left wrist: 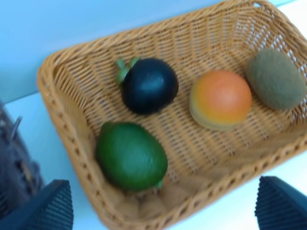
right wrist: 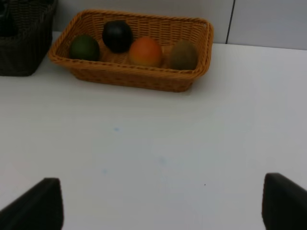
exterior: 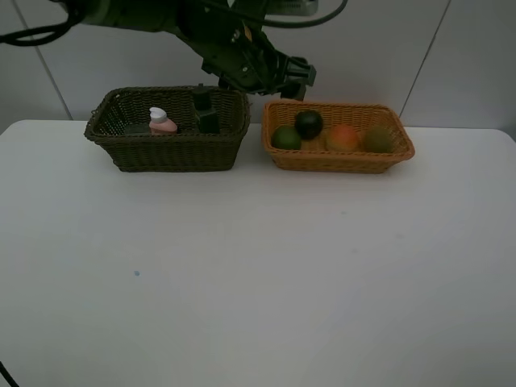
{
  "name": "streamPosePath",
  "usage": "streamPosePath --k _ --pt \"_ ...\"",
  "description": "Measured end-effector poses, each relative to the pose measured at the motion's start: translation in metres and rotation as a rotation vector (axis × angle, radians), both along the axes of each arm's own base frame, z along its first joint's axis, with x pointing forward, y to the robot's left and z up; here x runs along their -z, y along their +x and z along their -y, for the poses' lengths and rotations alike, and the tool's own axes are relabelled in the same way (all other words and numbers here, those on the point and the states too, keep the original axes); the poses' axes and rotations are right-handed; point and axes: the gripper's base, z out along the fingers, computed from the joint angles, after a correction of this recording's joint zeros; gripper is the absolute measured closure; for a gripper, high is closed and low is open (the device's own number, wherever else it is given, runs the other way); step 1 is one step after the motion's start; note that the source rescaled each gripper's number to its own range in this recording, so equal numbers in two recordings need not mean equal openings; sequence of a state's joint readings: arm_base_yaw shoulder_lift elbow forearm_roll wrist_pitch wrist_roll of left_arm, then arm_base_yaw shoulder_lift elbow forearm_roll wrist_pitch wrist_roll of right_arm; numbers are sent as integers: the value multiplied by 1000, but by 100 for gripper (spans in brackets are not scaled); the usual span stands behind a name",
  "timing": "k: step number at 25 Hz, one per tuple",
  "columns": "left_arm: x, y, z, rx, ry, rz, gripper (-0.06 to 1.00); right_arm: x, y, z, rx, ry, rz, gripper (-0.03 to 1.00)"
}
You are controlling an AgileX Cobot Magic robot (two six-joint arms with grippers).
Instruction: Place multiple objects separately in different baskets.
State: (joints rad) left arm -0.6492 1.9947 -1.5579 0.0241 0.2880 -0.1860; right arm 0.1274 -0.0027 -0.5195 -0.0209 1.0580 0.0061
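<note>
Fingers (left wrist: 50, 208) of my left gripper (left wrist: 165, 206) stand spread wide with nothing between them, hanging over the near rim of the light orange-tan basket (left wrist: 72, 120). Just beyond those tips lies the round green fruit (left wrist: 131, 155), close against the basket wall. Past it, further from my tips, sits the dark mangosteen (left wrist: 148, 85) with its green stem cap. Beside these, towards my other finger, rests the orange-red peach (left wrist: 220, 99), and the brown kiwi (left wrist: 276, 79) lies beyond that finger's side at the basket's far end. All four sit apart from my fingers, untouched.

My right gripper (right wrist: 160, 203) is also spread wide and empty; its two dark fingers (right wrist: 33, 203) hover over the bare white table (right wrist: 158, 143). Well ahead of them stands the same tan basket with its four fruits in a row, and the corner of the dark brown-green basket (right wrist: 24, 43) shows off to one side.

From the high camera, my left gripper's tips (exterior: 294, 81) hang at the back edge between the two baskets, which stand side by side, near each other but apart. In the dark basket I can make out the pink white-capped bottle (exterior: 162, 122) and the dark green pump bottle (exterior: 205, 111). Anything else in that basket is too dark to tell.
</note>
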Motion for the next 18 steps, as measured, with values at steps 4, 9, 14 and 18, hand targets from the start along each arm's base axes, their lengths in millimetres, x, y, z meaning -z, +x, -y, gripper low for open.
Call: streamPosePath --k 4,9,14,18 --pt "-19 -23 -18 4 5 11 -6 0 0 0 0 0 0 -3" --pt "-44 -56 -44 9 -1 44 -6 0 0 0 0 0 0 -3" --pt "-62 -91 -71 10 -20 72 -6 0 0 0 0 0 0 -3" --pt "-69 -119 -92 11 -27 89 -6 0 0 0 0 0 0 -3"
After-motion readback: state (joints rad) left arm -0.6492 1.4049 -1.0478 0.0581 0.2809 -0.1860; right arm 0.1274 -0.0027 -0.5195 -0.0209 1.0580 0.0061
